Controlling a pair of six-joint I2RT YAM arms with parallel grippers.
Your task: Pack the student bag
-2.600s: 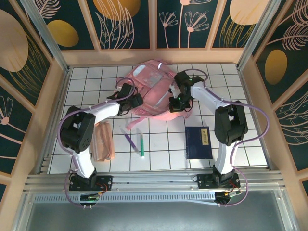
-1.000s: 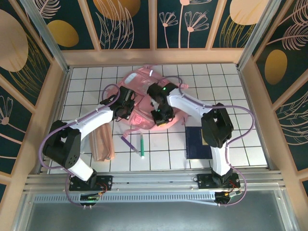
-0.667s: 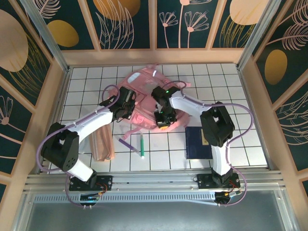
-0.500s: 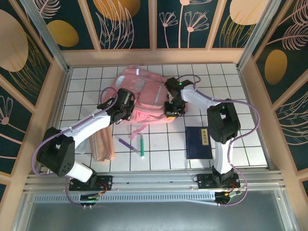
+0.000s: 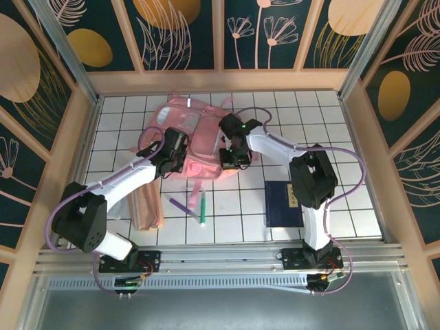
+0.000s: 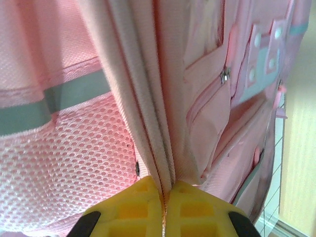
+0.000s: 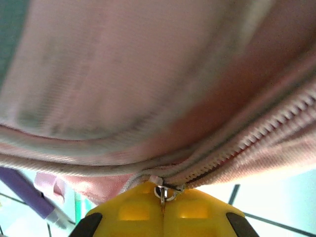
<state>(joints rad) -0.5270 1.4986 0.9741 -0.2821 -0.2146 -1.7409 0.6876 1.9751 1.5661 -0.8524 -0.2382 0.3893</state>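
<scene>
The pink backpack [image 5: 198,132] sits toward the far edge of the tiled tabletop [image 5: 344,137], roughly mid-width, all bunched up between the two arms. The left gripper [image 6: 165,190] is pinched tight on a fold of the bag's fabric right by the mesh panel [image 6: 74,163], with nothing but that seam between its fingers. The right gripper [image 7: 162,198] is clamped on the little metal zipper pull [image 7: 162,190]. Closer to the front edge there's a navy notebook [image 5: 282,203] off to the right, a green pen [image 5: 203,208] and a purple pen [image 5: 180,204] near each other in the middle, and a peach pouch [image 5: 148,204] on the left beside the left arm.
</scene>
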